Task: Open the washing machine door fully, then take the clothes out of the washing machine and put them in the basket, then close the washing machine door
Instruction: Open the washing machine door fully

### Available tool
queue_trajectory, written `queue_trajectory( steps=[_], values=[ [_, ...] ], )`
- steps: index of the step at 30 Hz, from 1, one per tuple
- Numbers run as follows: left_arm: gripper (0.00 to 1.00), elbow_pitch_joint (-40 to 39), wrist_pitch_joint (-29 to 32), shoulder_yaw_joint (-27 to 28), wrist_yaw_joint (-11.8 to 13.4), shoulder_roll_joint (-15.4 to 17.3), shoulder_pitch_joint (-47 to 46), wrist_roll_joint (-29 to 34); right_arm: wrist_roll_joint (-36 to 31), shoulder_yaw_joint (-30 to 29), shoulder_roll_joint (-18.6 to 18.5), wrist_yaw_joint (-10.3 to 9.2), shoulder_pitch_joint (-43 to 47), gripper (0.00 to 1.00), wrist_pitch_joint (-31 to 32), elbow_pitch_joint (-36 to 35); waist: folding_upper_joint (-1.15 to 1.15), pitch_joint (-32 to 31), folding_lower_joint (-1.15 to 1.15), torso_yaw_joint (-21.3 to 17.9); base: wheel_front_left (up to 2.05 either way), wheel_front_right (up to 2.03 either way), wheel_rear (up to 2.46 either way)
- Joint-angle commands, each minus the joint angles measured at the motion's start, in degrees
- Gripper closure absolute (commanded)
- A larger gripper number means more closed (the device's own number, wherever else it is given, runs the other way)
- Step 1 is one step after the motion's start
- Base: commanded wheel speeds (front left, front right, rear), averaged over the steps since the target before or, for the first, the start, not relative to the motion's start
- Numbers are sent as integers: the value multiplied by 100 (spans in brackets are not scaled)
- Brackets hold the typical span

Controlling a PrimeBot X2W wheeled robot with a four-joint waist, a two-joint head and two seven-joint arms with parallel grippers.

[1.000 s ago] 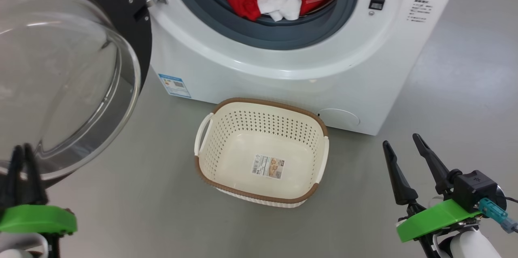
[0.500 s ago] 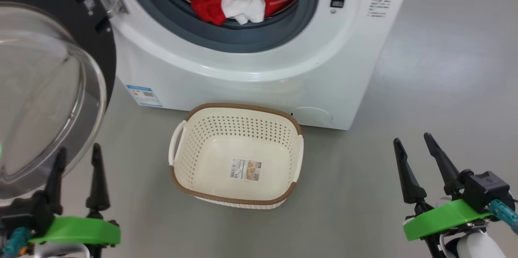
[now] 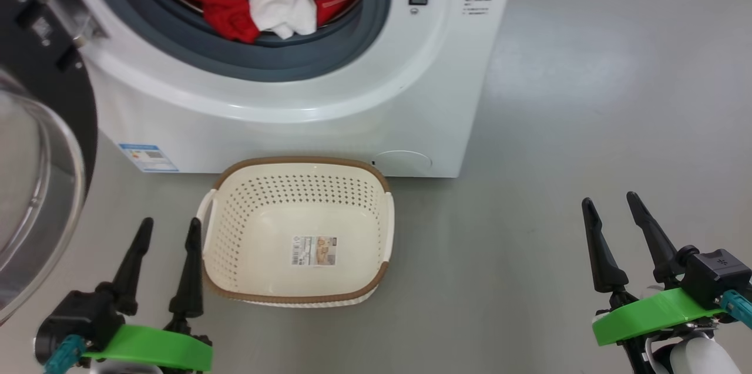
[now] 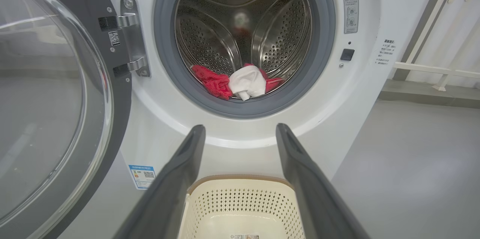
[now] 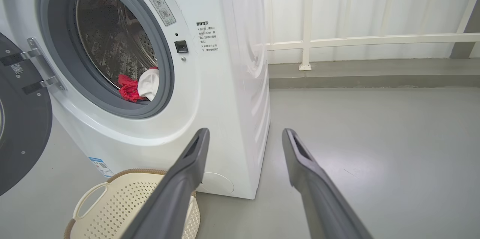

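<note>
Clothes (image 3: 264, 4), red and white, lie at the front lip of the drum (image 4: 225, 25) in the washing machine (image 3: 411, 98), whose door (image 3: 76, 104) stands open at the left. The basket (image 3: 294, 161) sits on the floor (image 3: 558, 127) just before it. The left gripper (image 3: 170, 224) and right gripper (image 3: 610, 201) are spread, holding nothing.

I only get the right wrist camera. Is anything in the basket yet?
Observer: No. In the head view the basket holds just a paper label on its floor.
Operator: Where's the robot's other hand?
Observer: The left gripper is open and empty, fingers up, near the basket's left side.
Operator: Is it just one red thing and one white thing in the machine?
Observer: The left wrist view shows red cloth lying on both sides of the white piece.
</note>
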Motion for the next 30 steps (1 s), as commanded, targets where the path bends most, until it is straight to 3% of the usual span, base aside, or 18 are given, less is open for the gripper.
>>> queue_trajectory(
  steps=[1, 14, 30],
  values=[
    [0, -178, -27, 110, -32, 173, 2, -70, 35, 77, -8, 37, -33, 0, -37, -169, 0, 40, 0, -161, 0, 0, 0],
    [0, -385, -27, -322, -32, 265, 85, -246, 41, -82, 51, 37, -3, 0, -37, -208, 0, 29, 0, -531, 0, 0, 0],
    [0, -512, -27, -418, -32, 329, 186, -268, 26, -135, 94, 37, 67, 0, -37, -195, 0, -83, 0, -654, 0, 0, 0]
  ],
)
